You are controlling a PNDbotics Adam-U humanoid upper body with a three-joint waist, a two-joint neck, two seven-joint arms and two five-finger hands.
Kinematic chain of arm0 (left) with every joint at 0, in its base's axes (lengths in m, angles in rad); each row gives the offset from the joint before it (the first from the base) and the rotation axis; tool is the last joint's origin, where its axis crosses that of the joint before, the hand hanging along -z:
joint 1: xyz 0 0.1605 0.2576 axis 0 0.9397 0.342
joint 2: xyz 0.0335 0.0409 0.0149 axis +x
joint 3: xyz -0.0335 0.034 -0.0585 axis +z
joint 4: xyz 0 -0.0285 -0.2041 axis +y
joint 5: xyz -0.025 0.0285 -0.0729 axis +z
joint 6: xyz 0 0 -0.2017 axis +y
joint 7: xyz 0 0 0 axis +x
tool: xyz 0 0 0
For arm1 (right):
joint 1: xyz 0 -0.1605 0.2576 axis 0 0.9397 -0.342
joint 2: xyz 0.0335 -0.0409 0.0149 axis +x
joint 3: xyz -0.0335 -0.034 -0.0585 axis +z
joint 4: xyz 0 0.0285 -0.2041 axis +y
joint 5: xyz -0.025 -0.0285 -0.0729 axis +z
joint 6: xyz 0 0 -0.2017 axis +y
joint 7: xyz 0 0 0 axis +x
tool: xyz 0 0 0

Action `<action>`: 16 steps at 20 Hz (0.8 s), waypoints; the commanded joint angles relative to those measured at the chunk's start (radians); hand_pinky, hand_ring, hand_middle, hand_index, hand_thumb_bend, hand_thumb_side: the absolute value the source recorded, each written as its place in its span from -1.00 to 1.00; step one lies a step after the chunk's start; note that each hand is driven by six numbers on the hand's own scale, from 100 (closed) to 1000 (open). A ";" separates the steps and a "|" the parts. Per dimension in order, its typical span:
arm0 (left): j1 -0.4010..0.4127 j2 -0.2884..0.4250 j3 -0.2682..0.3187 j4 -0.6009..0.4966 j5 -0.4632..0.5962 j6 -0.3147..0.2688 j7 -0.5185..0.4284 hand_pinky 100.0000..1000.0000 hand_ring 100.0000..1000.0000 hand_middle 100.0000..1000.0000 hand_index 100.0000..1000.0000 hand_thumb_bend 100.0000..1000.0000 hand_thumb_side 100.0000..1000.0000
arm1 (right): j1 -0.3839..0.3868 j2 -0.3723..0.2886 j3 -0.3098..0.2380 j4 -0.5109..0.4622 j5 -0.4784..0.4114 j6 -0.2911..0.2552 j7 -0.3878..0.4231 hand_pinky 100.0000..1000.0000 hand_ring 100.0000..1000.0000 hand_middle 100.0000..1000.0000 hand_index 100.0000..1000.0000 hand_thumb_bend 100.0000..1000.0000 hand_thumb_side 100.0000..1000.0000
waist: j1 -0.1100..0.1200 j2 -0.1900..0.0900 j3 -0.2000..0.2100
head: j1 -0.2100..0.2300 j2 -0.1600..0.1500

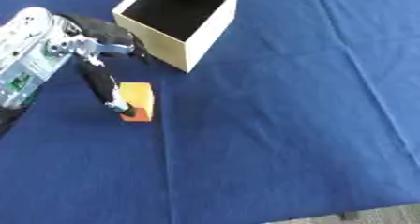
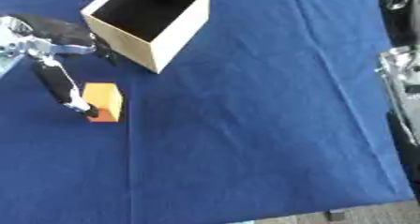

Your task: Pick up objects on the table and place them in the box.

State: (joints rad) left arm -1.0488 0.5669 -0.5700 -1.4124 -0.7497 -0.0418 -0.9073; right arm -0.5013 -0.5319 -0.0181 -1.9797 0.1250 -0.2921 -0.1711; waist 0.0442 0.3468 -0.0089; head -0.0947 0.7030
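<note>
Bright even light, soft shadows, slight blur

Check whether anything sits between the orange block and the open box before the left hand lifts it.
Nothing visible blocks the way. The orange block lies on bare blue cloth just short of the cardboard box, whose top is open. The left hand already has a fingertip at the block's near-left edge.

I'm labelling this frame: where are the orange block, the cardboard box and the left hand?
orange block (image 1: 138, 94): left eye view, top face.
cardboard box (image 1: 212, 31): left eye view, right outer wall.
left hand (image 1: 98, 80): left eye view, extended finger.
</note>
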 commanded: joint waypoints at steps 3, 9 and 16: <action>-0.023 0.003 0.002 0.003 0.008 0.001 0.000 0.42 0.64 0.48 0.68 0.03 -0.24 | -0.010 -0.008 -0.009 -0.020 -0.008 0.003 -0.002 0.56 0.40 0.24 0.48 -1.00 0.72 | -0.002 -0.016 -0.002 | 0.002 0.000; -0.023 0.002 0.001 0.005 -0.001 0.000 0.000 0.25 0.49 0.23 0.51 -0.12 -0.23 | -0.010 -0.007 -0.010 -0.020 -0.008 0.005 -0.001 0.56 0.40 0.24 0.48 -1.00 0.73 | -0.003 -0.016 -0.001 | 0.002 0.002; -0.021 0.005 0.006 0.001 -0.023 0.006 0.011 -0.03 0.19 -0.07 0.23 -0.57 -0.33 | -0.009 -0.005 -0.012 -0.020 -0.008 0.009 -0.001 0.56 0.40 0.24 0.48 -1.00 0.73 | -0.006 -0.017 0.000 | 0.002 0.004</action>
State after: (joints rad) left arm -1.0489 0.5553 -0.5754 -1.4013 -0.7659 -0.0379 -0.9017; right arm -0.5011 -0.5242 -0.0187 -1.9797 0.1218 -0.2855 -0.1718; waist 0.0417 0.3510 -0.0101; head -0.0946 0.7029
